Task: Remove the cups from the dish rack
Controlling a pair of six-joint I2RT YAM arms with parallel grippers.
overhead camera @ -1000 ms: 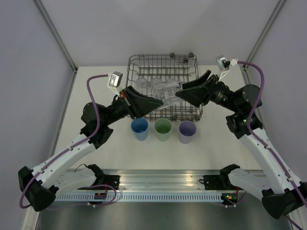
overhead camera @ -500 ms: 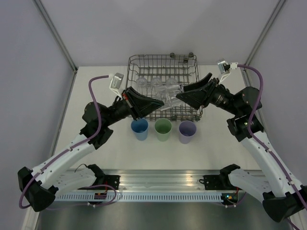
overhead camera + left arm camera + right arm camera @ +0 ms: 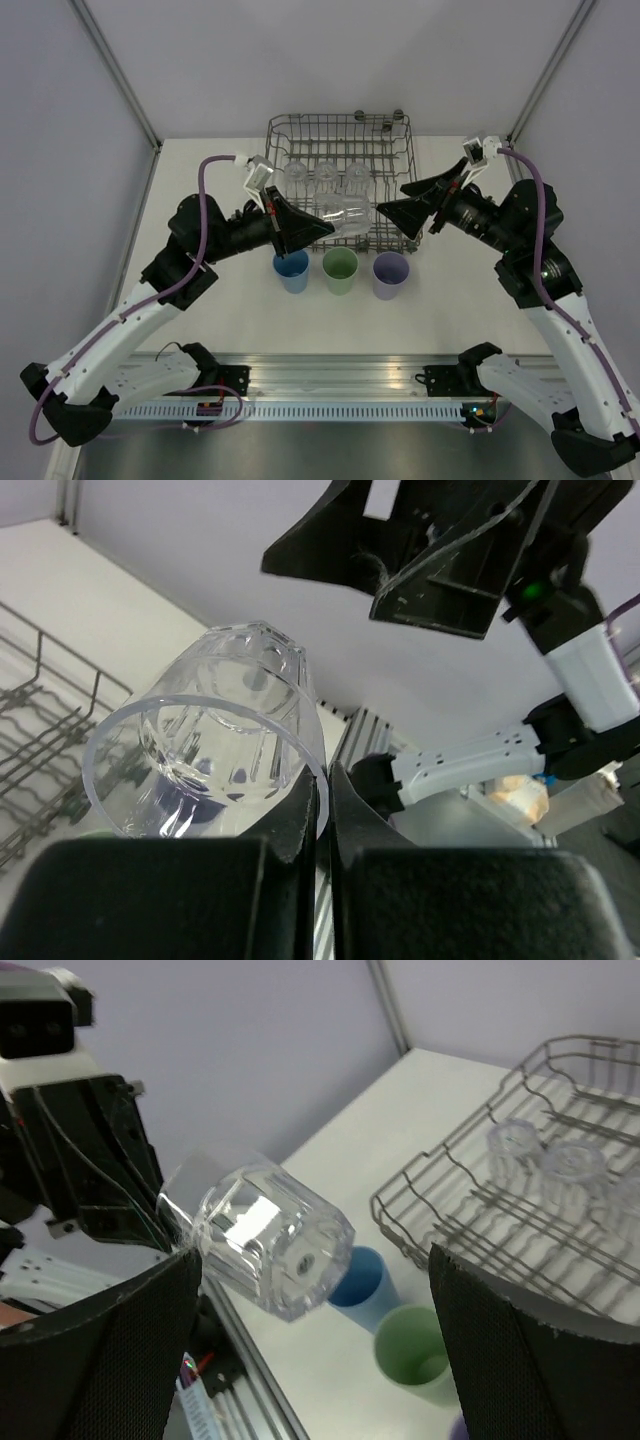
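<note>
My left gripper (image 3: 322, 221) is shut on the rim of a clear glass cup (image 3: 342, 213), which lies on its side in the air over the front edge of the dish rack (image 3: 340, 122). In the left wrist view the two pads pinch the cup (image 3: 215, 740) wall at the left gripper (image 3: 327, 790). My right gripper (image 3: 392, 198) stands open just right of the cup, apart from it. From the right wrist view the cup's base (image 3: 265, 1235) faces the open right gripper (image 3: 315, 1260). Three clear cups (image 3: 325, 172) stand upside down in the rack.
A blue tumbler (image 3: 292, 268), a green tumbler (image 3: 340, 268) and a lilac tumbler (image 3: 390, 273) stand upright in a row on the white table in front of the rack. The held cup hangs in line with the green one. Walls close the table's left, right and back.
The right gripper opened, let go of the clear cup and drew back to the right. The left gripper shut on its rim and now holds it alone, lower than before.
</note>
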